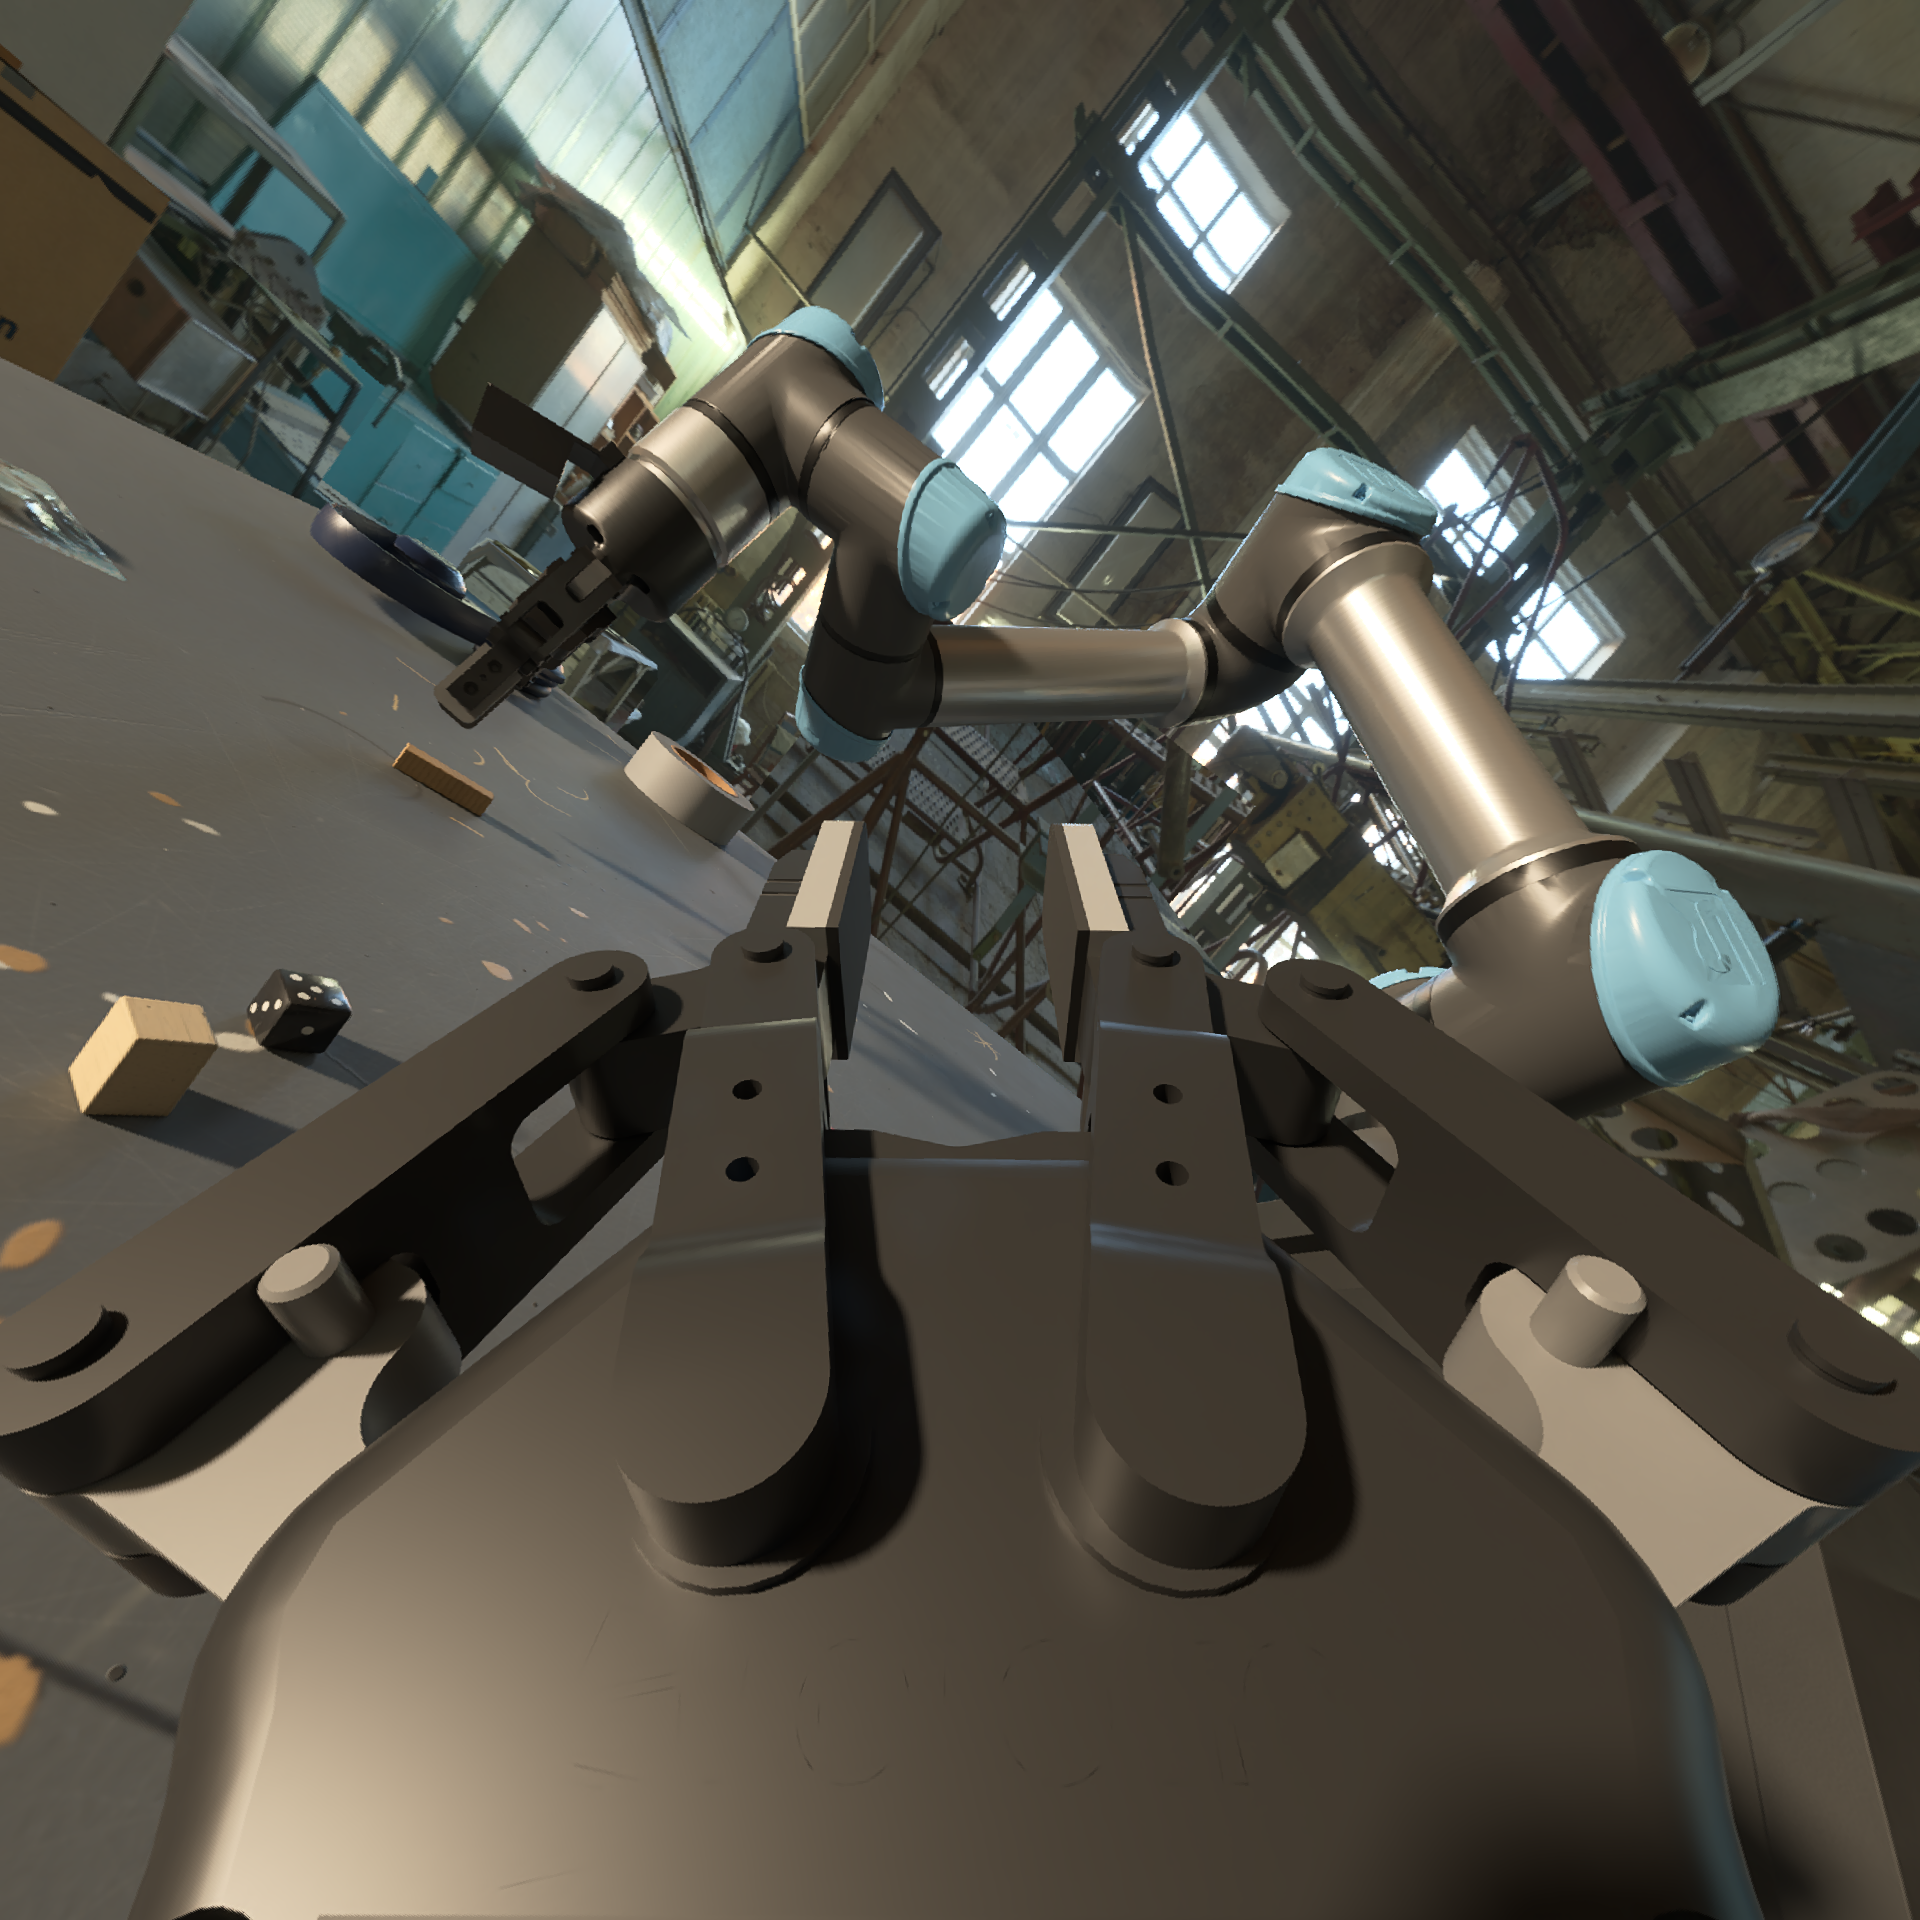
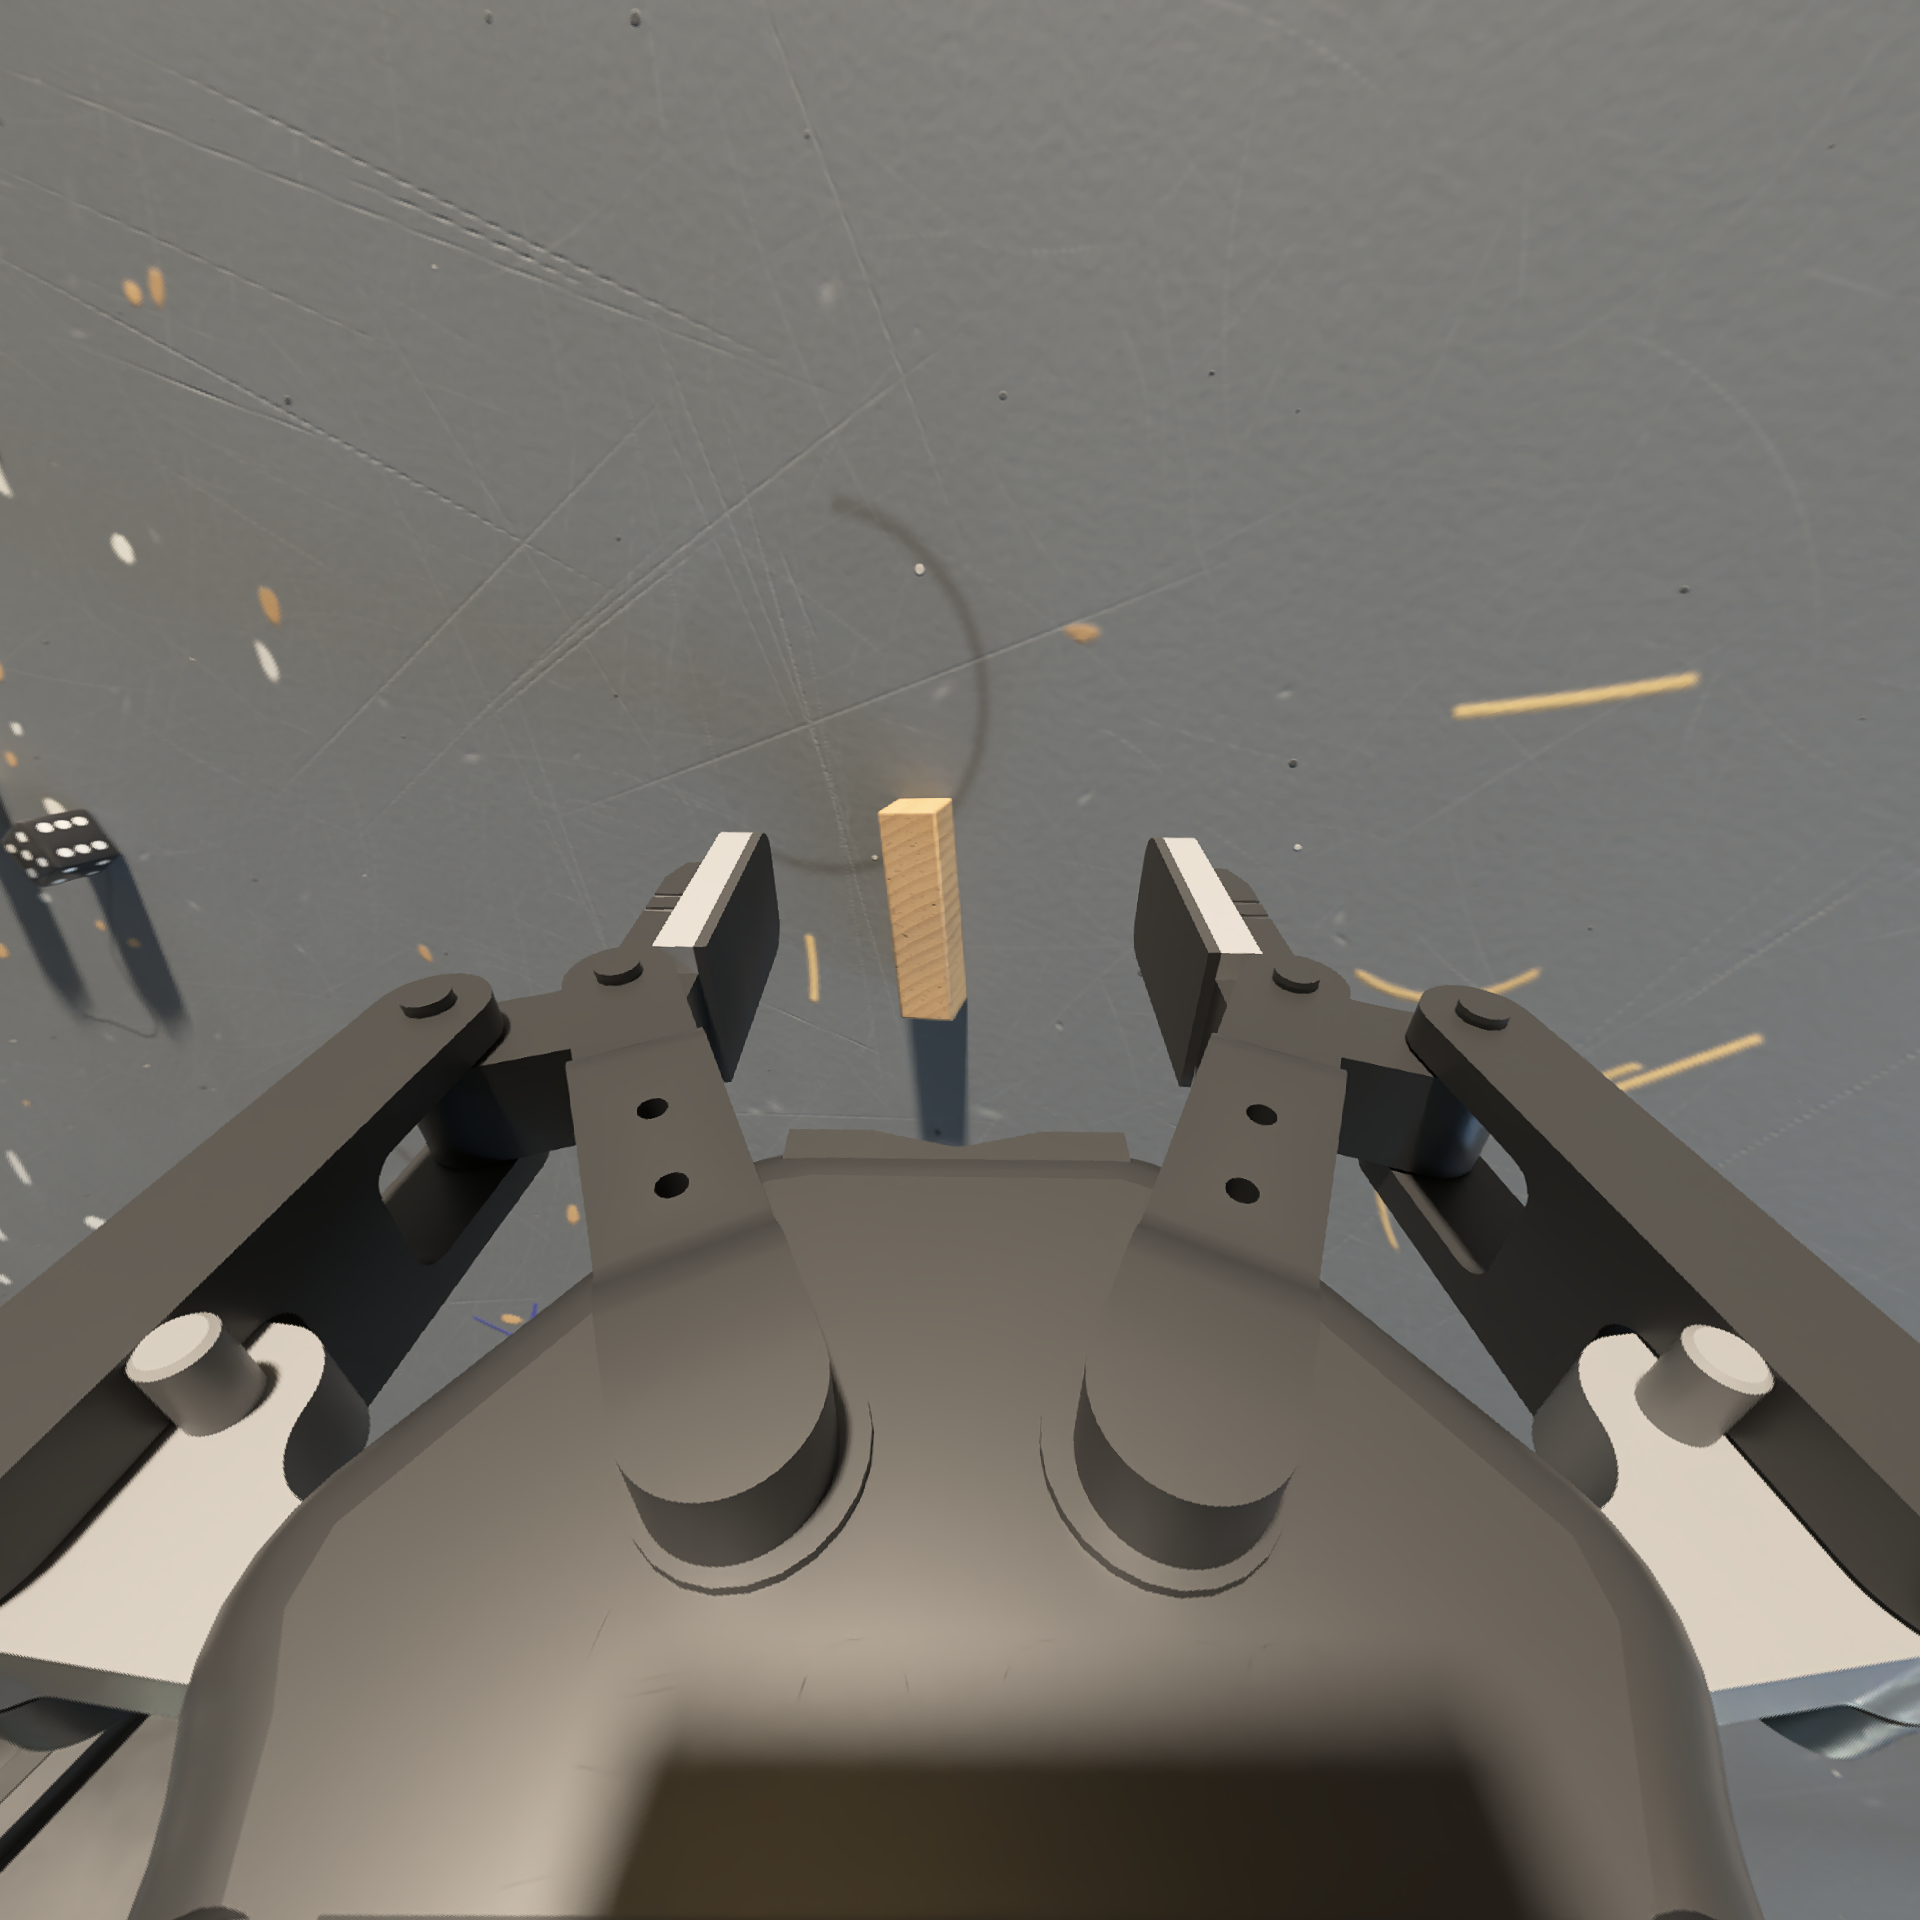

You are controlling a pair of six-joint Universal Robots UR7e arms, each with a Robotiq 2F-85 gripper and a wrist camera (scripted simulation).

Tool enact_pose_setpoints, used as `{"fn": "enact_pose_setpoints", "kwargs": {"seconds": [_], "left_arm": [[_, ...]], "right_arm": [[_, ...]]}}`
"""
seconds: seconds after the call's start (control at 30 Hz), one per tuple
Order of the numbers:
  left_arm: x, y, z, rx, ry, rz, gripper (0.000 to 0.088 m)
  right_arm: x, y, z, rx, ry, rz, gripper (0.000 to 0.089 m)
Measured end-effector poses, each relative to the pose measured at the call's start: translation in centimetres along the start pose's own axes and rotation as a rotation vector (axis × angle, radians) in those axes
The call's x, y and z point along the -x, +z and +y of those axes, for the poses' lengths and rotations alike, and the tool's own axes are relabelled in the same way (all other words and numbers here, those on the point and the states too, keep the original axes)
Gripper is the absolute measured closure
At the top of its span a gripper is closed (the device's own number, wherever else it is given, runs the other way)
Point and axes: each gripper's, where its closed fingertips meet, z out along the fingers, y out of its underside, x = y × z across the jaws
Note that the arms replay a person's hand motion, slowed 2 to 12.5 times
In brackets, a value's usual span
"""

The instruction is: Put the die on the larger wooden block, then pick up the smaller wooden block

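two wooden blocks and one die lie on the grey table (image 1: pixel 312 862). in the left wrist view, the big wooden block (image 1: pixel 142 1055) sits on the table, and the black die (image 1: pixel 299 1009) with white dots sits just beside it, not touching it and not on top of it. the small wooden block (image 1: pixel 443 779), thin and flat, lies farther off, well apart from those two. a grey roll of tape (image 1: pixel 691 787) stands near the table edge past the small block, and a dark blue round thing (image 1: pixel 400 566) lies farther back.

the left gripper (image 1: pixel 956 914) has its fingers a little apart with nothing between them. it points out past the table edge, away from the blocks.

the right gripper (image 2: pixel 956 935) hangs above the table with its fingers wide apart and holding nothing. in the right wrist view, the small wooden block (image 2: pixel 920 904) lies below the gap between the two fingers, with its long side running along them. the die (image 2: pixel 60 844) shows far to the left of that view.

the table has scratches and little orange and white specks on it.
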Motion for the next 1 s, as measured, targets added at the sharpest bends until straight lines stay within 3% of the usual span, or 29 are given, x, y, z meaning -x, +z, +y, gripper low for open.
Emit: {"fn": "enact_pose_setpoints", "kwargs": {"seconds": [0.57, 1.0], "left_arm": [[-0.2, 0.1, 0.0, 0.0, 0.0, 0.006, 0.0576], [-0.4, 0.1, 0.0, 0.001, 0.003, 0.012, 0.0576]], "right_arm": [[-1.0, -0.5, 0.2, 0.026, -0.042, 0.135, 0.0345], [-0.5, -2.0, -0.8, -0.033, -0.099, 0.208, 0.0356]]}}
